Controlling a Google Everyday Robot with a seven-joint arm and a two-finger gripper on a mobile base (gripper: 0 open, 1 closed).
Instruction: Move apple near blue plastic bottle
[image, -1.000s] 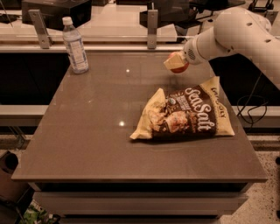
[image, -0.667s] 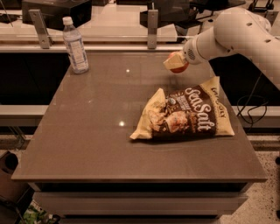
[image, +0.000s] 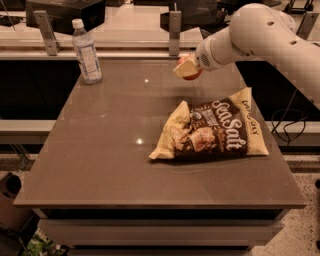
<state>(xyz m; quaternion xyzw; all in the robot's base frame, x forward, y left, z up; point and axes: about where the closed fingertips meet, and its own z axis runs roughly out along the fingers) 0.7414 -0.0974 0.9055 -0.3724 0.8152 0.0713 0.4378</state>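
Observation:
The apple is small and red-orange, held in my gripper above the far middle of the table, clear of the surface. The gripper's pale fingers are shut on the apple and cover most of it. My white arm reaches in from the upper right. The blue plastic bottle is a clear bottle with a white cap and a pale label. It stands upright at the far left corner of the table, well to the left of the gripper.
A large Sea Salt chip bag lies flat on the right half of the brown table. Metal posts and a rail run behind the table's far edge. A cable hangs at the right.
My gripper with the apple has moved left, toward the bottle, away from above the chip bag's far end. The bottle and bag have not moved.

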